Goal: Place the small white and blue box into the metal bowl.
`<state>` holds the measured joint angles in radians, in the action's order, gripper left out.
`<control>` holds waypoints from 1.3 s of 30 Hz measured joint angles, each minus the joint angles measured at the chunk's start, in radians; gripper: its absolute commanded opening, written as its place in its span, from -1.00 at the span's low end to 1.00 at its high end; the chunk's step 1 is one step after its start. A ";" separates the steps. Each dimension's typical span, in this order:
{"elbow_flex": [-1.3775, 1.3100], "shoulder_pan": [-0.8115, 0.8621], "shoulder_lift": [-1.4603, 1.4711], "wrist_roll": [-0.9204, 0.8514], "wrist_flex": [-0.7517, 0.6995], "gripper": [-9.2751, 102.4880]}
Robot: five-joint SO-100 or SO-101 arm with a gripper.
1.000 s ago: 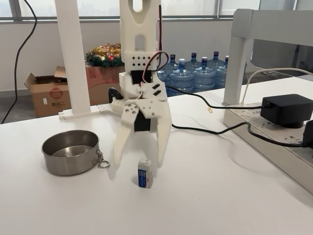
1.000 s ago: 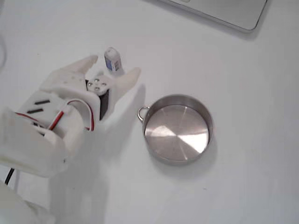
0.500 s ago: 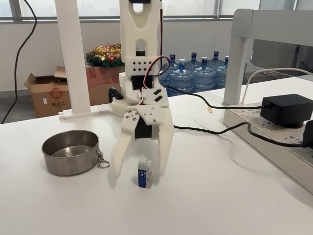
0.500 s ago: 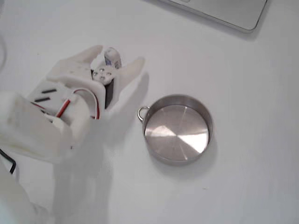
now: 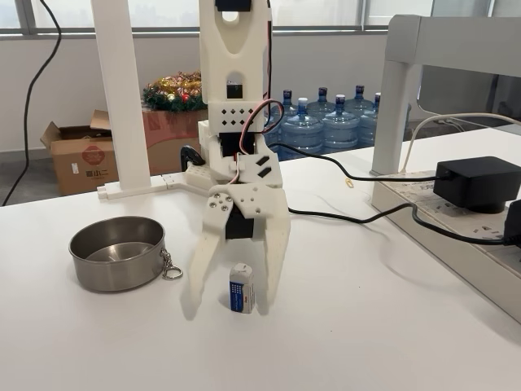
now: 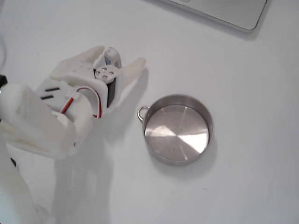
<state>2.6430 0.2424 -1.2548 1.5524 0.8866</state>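
Work across the side-on fixed view from left to right. At the left you have one metal bowl (image 5: 118,252), standing upright on the white tabletop (image 5: 366,326), with a small ring and chain (image 5: 171,269) hanging off its rim on the side nearer the arm. The bowl holds nothing.

Just right of the bowl, one claw (image 5: 226,308) reaches forward at a low slant with its jaws spread apart and both tips low to the tabletop. One small white and blue box (image 5: 241,287) stands on end between the jaws, near the right-hand finger in this view; whether that finger touches the box cannot be told. In the fixed view from above, the claw (image 6: 117,57) straddles the box (image 6: 112,57), and the bowl (image 6: 177,128) lies to the right, apart from both.

Further right, note one black power adapter (image 5: 478,181) resting on a grey unit, with black cables running across the tabletop behind the arm.

Status: the approach looks complete, and the box is bracketed but not yet gripped. Remaining steps, as judged from this layout: close the jaws on the box, lift it, carry it over to the bowl, and release it inside.

Count: one bowl, one box, one claw, one adapter.
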 measured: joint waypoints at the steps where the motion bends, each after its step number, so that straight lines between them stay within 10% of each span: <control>1: 0.000 0.002 0.000 0.000 0.000 -0.36; 39: 0.114 0.110 -0.247 0.000 -0.002 -0.86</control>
<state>2.7566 0.3528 -1.5018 1.5524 0.8851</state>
